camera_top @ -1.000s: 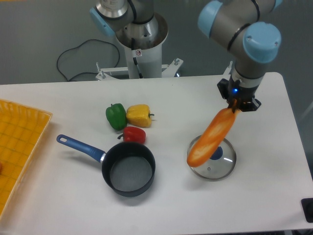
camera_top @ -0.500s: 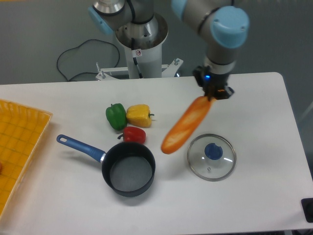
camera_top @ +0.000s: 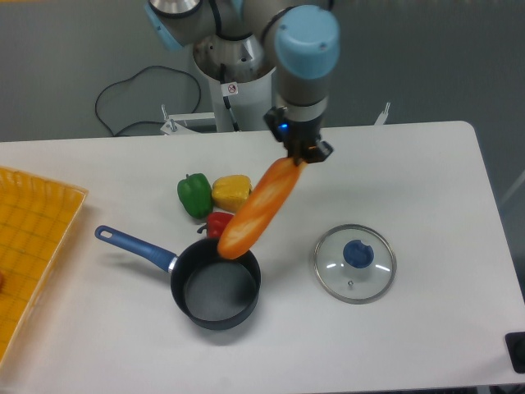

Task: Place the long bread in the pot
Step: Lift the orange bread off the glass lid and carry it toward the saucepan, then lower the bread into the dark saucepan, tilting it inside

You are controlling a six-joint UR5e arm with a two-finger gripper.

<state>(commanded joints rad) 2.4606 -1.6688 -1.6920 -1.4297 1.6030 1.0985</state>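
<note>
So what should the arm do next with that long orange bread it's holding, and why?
Probably carry on a little further left and then lower. The claw grips the glossy orange-golden long bread by its upper end, and the lower end hangs tilted just over the back rim of the small dark pot with the blue handle, not yet inside it.

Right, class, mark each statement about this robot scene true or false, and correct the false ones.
1. The gripper holds the long bread by its upper end. True.
2. The bread lies flat inside the pot. False: it hangs tilted in the air, its lower end by the pot's far rim.
3. The glass lid sits on the pot. False: it lies on the table to the pot's right.
4. The green pepper is beside the yellow pepper. True.
5. The pot's handle is blue. True.
</note>
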